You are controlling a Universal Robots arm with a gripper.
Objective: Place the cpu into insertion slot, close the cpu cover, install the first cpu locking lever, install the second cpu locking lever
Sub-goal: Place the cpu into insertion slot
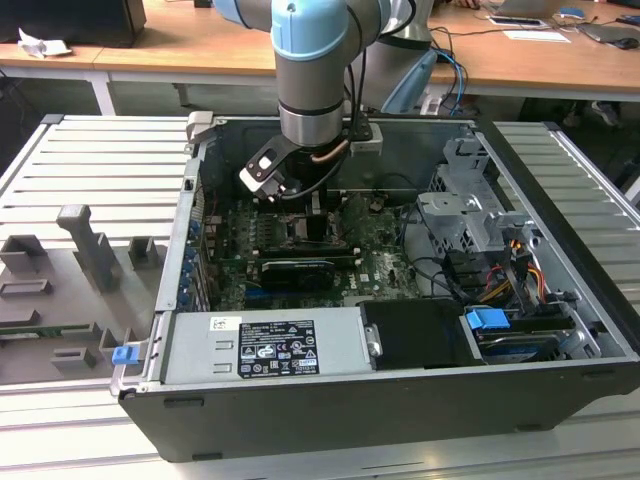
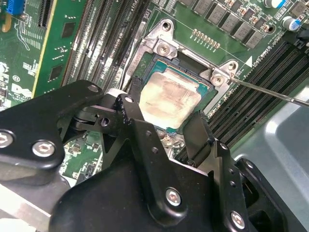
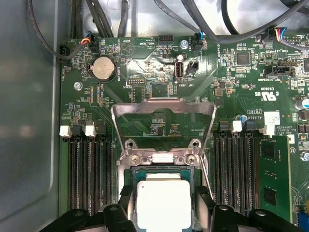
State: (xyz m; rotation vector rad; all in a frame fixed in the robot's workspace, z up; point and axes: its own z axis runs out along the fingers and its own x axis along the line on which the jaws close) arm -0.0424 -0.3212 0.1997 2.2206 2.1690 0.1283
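In both wrist views the cpu, a silver-faced square chip, lies level in the insertion slot. My gripper is down over it. One black finger is open on one side of the chip and the other finger on the opposite side, not pressing it. The cpu cover, a silver frame with a square window, stands swung up and open behind the slot. A thin metal locking lever sticks out beside the socket, unlatched. In the exterior view the gripper reaches down onto the motherboard inside the case.
Long black memory slots flank the socket on both sides. A black card, a silver power supply and a drive cage crowd the open case. Cables run along the board's far edge.
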